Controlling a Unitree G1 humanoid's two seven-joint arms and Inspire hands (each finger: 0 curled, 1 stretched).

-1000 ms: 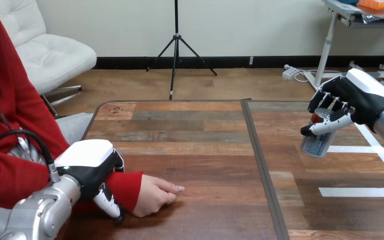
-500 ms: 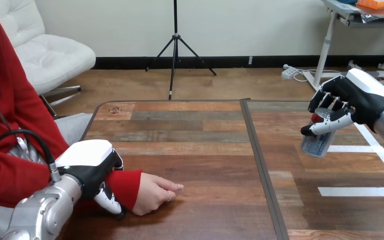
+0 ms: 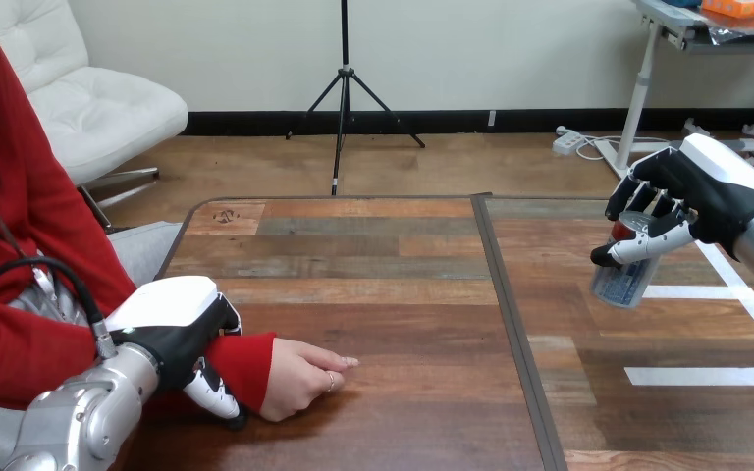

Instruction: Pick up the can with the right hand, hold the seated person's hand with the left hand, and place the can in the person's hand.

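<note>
The brown wooden plank table (image 3: 383, 294) lay open between the person's resting hand (image 3: 299, 378) and the silver cylindrical can (image 3: 624, 283) held above it.

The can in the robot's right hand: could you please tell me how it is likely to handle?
The can shows no dent under the right hand's curled fingers, so it is probably stiff. Carried tilted above the table by one hand, it seems fairly light. Laid on its round side, it would likely roll.

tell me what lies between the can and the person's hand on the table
Nothing stands there. The head view shows bare table, crossed by a dark seam, between the can in the right robot hand and the person's hand.
</note>
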